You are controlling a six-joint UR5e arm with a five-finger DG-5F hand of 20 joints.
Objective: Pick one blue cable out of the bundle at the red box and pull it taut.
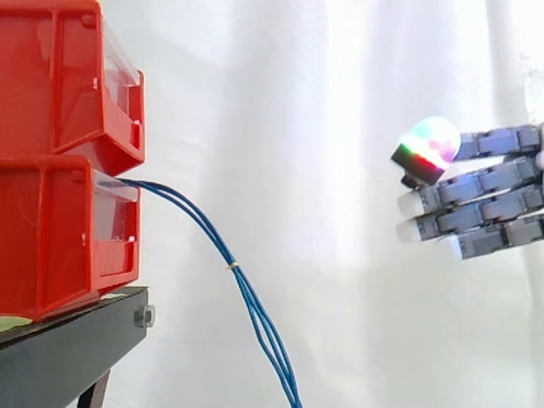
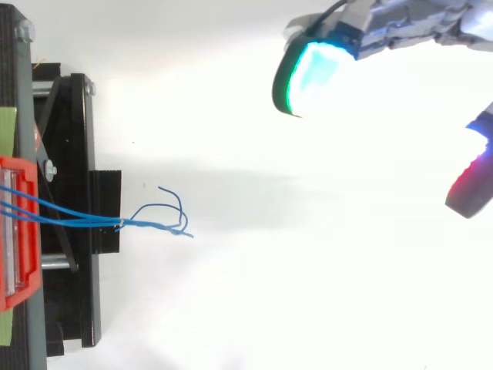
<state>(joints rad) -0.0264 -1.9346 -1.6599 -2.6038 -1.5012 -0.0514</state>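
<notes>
Right now my hand (image 1: 489, 212) hangs open at the right of the side view, fingers straight and stacked one above another, pointing left toward the bins. It holds nothing and touches nothing. My fingertips (image 1: 410, 204) glow white, and the index finger's pad (image 1: 432, 143) above them shines green, red and white. From above, my hand (image 2: 400, 27) sits in the upper right corner, with one pad lit cyan and green and another red and blue at the right edge.

The blue cables (image 1: 255, 310) are well apart from my hand, far to its left. They come out of the lower bin (image 1: 51, 238), which sits under the upper bin (image 1: 59, 76) on the black stand (image 1: 68, 348). They droop down and rightward, slack, bound by a small tie (image 1: 232, 266). From above, the cables (image 2: 77, 220) run right across the stand and their loose ends splay out.
</notes>
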